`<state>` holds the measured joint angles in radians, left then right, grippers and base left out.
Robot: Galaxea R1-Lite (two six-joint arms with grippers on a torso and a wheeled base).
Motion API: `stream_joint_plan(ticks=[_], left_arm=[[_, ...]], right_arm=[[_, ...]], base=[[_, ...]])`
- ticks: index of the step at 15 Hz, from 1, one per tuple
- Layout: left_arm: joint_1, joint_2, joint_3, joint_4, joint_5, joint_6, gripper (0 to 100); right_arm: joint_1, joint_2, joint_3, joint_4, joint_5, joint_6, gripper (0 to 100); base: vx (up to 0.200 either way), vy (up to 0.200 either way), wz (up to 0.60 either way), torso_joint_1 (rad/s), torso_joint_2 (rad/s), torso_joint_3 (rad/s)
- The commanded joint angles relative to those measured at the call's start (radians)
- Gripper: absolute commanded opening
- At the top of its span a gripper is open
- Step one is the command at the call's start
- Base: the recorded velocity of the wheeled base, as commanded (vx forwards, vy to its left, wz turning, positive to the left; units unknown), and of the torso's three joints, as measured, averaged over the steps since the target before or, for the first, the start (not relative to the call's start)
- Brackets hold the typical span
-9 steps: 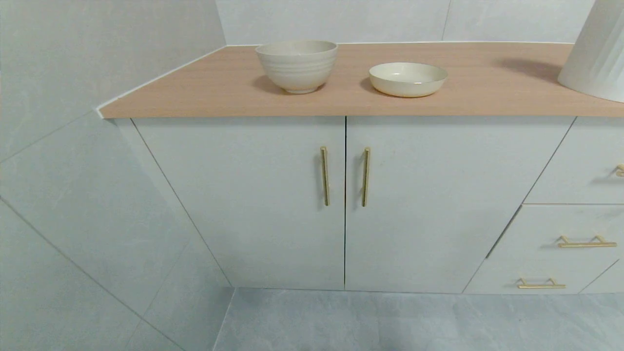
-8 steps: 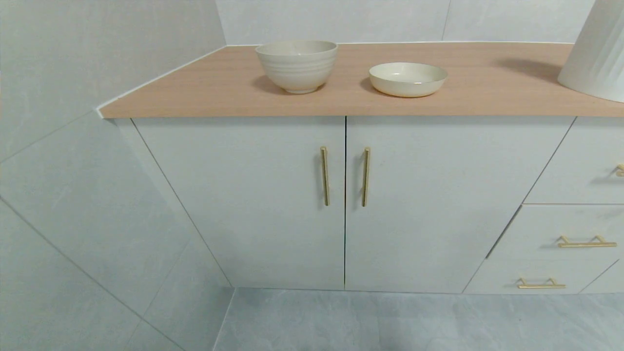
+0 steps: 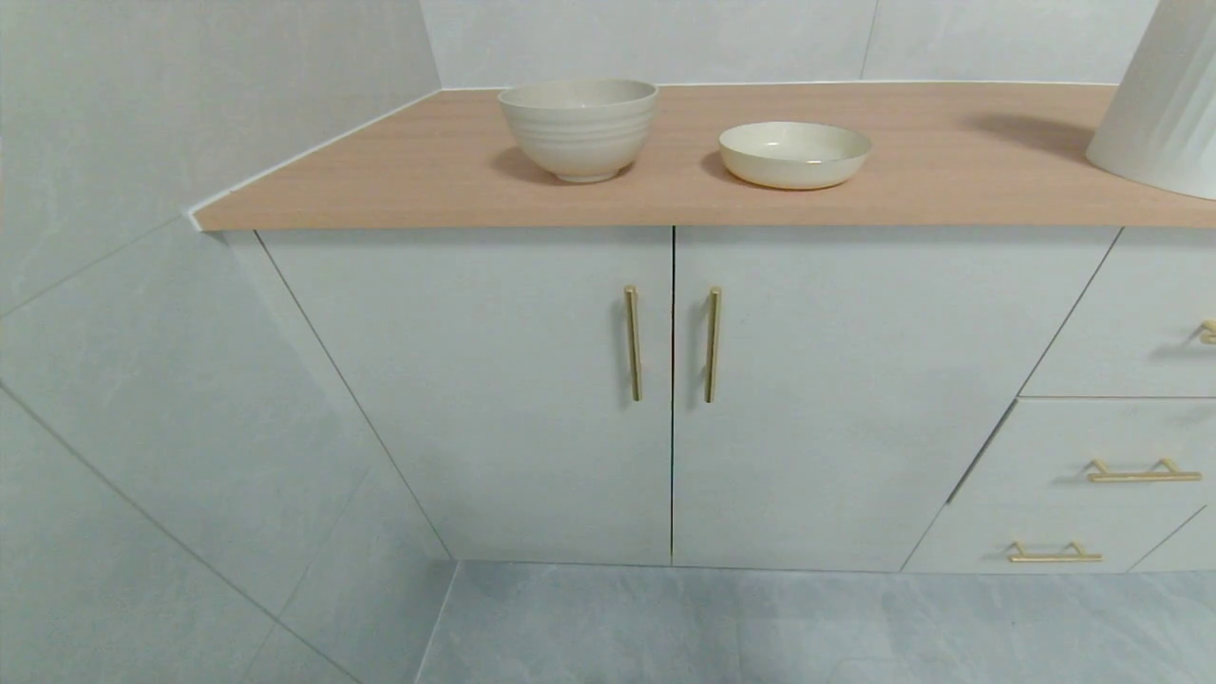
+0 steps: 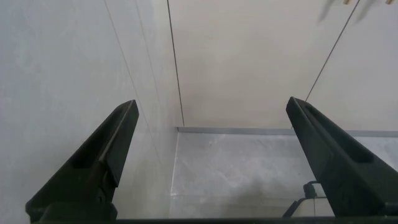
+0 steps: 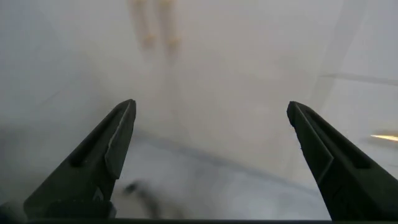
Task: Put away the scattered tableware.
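Two bowls sit on wooden countertop [image 3: 427, 180]: deep ribbed bowl [image 3: 579, 128] toward my left, shallow bowl [image 3: 794, 154] to its right, near but apart, both upright. White container [image 3: 1159, 104] at counter's right end. Below, cabinet doors [image 3: 475, 399] shut, gold handles [image 3: 633, 344] flanking centre seam. I see left gripper [image 4: 211, 107] spread wide, nothing held, low near cabinet foot and floor [image 4: 249, 168]. Right gripper [image 5: 210, 107] likewise spread, empty, facing cabinet front.
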<state>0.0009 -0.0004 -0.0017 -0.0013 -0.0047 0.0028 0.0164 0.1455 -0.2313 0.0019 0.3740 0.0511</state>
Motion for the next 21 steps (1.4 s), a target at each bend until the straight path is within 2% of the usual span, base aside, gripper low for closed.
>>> stream_joint_plan(ticks=[1,3,4,7,8,9,11,16,21], left_arm=[[0.001,0.0,0.0,0.0,0.0,0.0,100],[0.001,0.0,0.0,0.0,0.0,0.0,100],[0.001,0.0,0.0,0.0,0.0,0.0,100],[0.001,0.0,0.0,0.0,0.0,0.0,100],[0.001,0.0,0.0,0.0,0.0,0.0,100],[0.001,0.0,0.0,0.0,0.0,0.0,100],[0.001,0.0,0.0,0.0,0.0,0.0,100],[0.001,0.0,0.0,0.0,0.0,0.0,100],[0.001,0.0,0.0,0.0,0.0,0.0,100]], right_arm=[[0.059,0.482,-0.12,0.02,0.273,0.016,100],[0.238,0.727,-0.247,0.0,0.292,0.018,100],[0.321,0.855,-0.299,-0.06,0.283,0.023,100],[0.453,1.181,-0.388,-0.382,0.217,0.078,100],[0.467,1.293,-0.422,-0.485,0.175,0.075,100],[0.474,1.345,-0.448,-0.53,0.151,0.075,100],[0.501,1.545,-0.569,-0.669,0.04,0.073,100],[0.56,1.698,-0.773,-0.681,0.008,0.081,100],[0.563,1.767,-0.783,-0.777,-0.081,0.089,100]], base=[[0.0,0.0,0.0,0.0,0.0,0.0],[0.0,0.0,0.0,0.0,0.0,0.0],[0.0,0.0,0.0,0.0,0.0,0.0],[0.0,0.0,0.0,0.0,0.0,0.0],[0.0,0.0,0.0,0.0,0.0,0.0],[0.0,0.0,0.0,0.0,0.0,0.0],[0.0,0.0,0.0,0.0,0.0,0.0],[0.0,0.0,0.0,0.0,0.0,0.0],[0.0,0.0,0.0,0.0,0.0,0.0]])
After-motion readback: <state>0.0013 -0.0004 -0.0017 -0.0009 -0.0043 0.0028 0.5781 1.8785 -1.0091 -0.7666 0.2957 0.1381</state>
